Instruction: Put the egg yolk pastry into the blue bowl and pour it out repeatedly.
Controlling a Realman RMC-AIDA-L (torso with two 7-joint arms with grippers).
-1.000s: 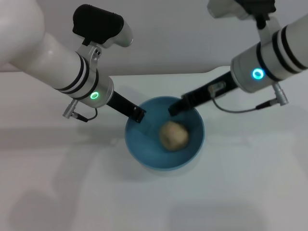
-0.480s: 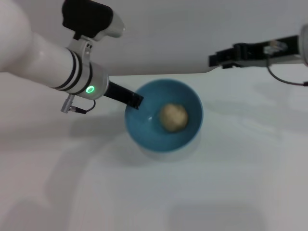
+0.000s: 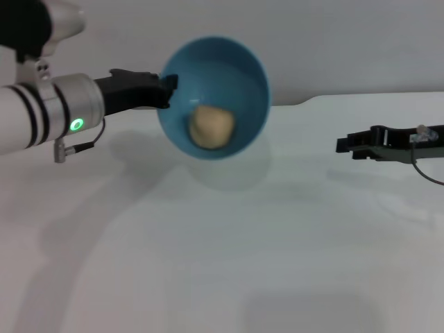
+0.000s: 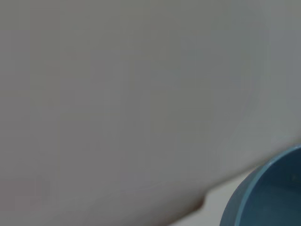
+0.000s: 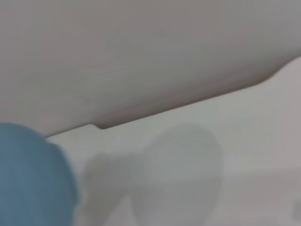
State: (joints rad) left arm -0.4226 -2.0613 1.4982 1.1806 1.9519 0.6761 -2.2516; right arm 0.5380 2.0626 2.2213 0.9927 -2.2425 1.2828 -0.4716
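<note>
1. The left gripper [image 3: 165, 90] is up in the air on the far left side, its black fingers clenched on the left rim of the blue bowl [image 3: 239, 69].
2. The bowl hangs clear of the white table [image 3: 222, 263], tipped so its open mouth faces the near side, and it casts a soft shadow on the table just below it.
3. Inside the bowl sits the egg yolk pastry [image 3: 211, 126], a tan ball resting low against the inner wall, slightly left of the bowl's middle.
4. The pastry is wholly inside the rim; none of it pokes over the edge.
5. The left arm's white forearm with black bands comes in from the left edge, a green ring light glowing on it.
6. Over on the right, the right gripper [image 3: 345, 145] hovers low over the table, well apart from the bowl, its dark tip pointing left.
7. I cannot tell whether the right gripper is released or clenched; nothing is seen in it.
8. The left wrist view catches only a curved piece of the bowl against a grey wall [image 4: 117, 94].
9. The right wrist view shows a blue edge of the bowl, the table and the bowl's shadow on it.
</note>
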